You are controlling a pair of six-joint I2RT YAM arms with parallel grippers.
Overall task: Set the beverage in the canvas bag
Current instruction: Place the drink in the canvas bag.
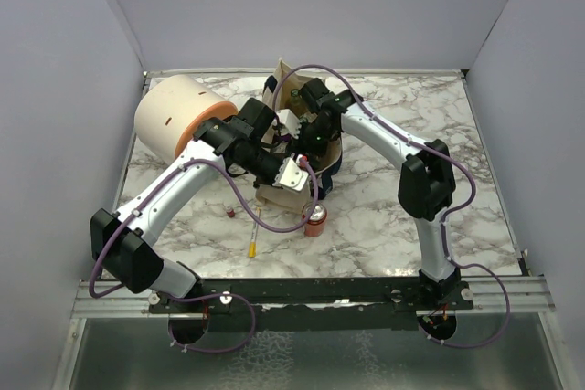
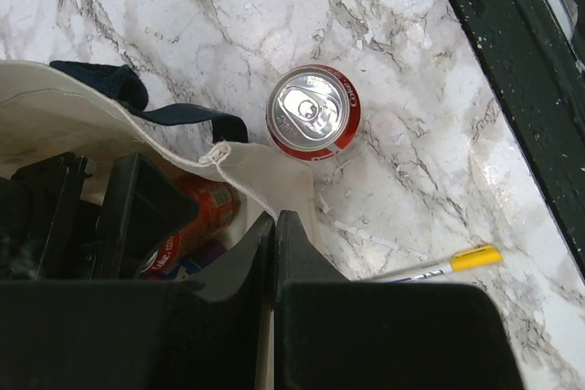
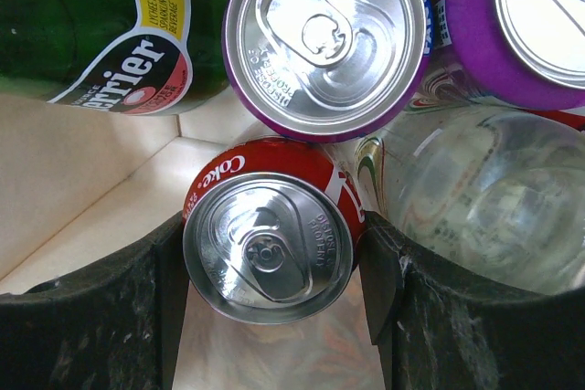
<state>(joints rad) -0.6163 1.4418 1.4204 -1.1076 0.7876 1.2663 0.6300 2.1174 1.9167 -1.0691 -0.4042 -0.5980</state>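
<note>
The cream canvas bag (image 1: pixel 283 191) stands mid-table with its navy handles (image 2: pixel 183 116) hanging outside. My left gripper (image 2: pixel 276 216) is shut on the bag's near rim (image 2: pixel 260 175), holding the mouth apart. My right gripper (image 3: pixel 274 244) reaches down inside the bag, its two fingers (image 3: pixel 174 262) pressed against both sides of an upright red Coke can (image 3: pixel 270 239). A second red Coke can (image 2: pixel 313 113) stands upright on the marble just outside the bag, also seen in the top view as the can on the table (image 1: pixel 315 221), free of both grippers.
Inside the bag are a green Perrier bottle (image 3: pixel 101 25), two purple cans (image 3: pixel 324 38), and a clear bottle (image 3: pixel 484 207). A cream-and-orange drum (image 1: pixel 178 116) lies at the back left. A yellow-capped pen (image 1: pixel 253 244) and a small red bit (image 1: pixel 229 212) lie near the front.
</note>
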